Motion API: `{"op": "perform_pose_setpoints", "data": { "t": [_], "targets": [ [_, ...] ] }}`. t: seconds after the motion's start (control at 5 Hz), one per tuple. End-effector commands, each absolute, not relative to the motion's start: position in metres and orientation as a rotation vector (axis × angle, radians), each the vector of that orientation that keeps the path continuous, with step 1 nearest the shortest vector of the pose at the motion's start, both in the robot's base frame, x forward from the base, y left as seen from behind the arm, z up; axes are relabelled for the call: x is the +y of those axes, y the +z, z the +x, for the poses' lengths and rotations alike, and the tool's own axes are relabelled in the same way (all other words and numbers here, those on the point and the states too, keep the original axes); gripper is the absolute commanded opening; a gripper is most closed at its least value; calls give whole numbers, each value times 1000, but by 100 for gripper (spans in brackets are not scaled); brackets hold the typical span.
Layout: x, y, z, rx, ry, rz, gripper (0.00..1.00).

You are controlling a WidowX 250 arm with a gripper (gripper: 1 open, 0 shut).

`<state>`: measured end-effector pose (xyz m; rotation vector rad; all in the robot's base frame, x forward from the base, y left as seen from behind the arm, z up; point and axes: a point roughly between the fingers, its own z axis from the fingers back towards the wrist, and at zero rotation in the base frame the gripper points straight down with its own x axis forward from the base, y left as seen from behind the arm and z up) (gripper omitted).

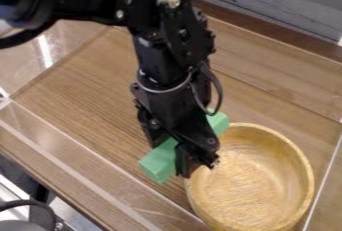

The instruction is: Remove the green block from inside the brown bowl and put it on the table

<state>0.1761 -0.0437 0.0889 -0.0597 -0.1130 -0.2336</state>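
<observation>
Claw pointing straight down, clenched on the green block. Block low over the desk, just outside the brown bowl's left rim, whether touching the wood unclear. Bowl near the desk's front right corner.

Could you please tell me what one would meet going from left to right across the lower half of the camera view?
Bare table → green block, with the shut gripper clamped on it → brown bowl.
</observation>
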Motion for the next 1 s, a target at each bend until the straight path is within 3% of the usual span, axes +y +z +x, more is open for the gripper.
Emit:
{"op": "perform_pose_setpoints", "data": {
  "t": [0.0,0.8],
  "targets": [
    [-43,96,182,-153,-231,-65,0],
    [-40,95,184,-167,-232,-70,0]
  ]
}}
